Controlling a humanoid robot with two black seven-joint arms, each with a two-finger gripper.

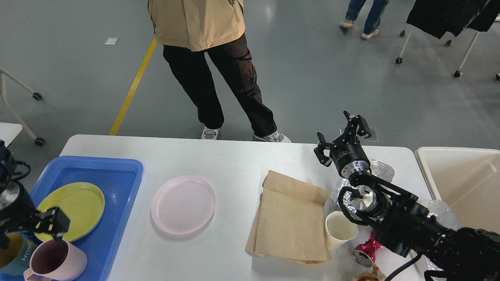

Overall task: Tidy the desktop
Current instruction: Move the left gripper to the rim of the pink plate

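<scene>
The white desktop fills the lower view. At its left stands a blue tray with a yellow plate, a pink mug and a teal cup. My left gripper is open and empty just above the mug and the yellow plate's near edge. A pink plate lies mid-table. A brown paper bag, a white paper cup and a crushed magenta can lie at the right. My right gripper is open and empty, raised over the far right edge.
A cream bin stands off the table's right end. Crumpled foil and clear plastic lie beside my right arm. A person stands close to the table's far edge. Chair legs on castors show at the back right.
</scene>
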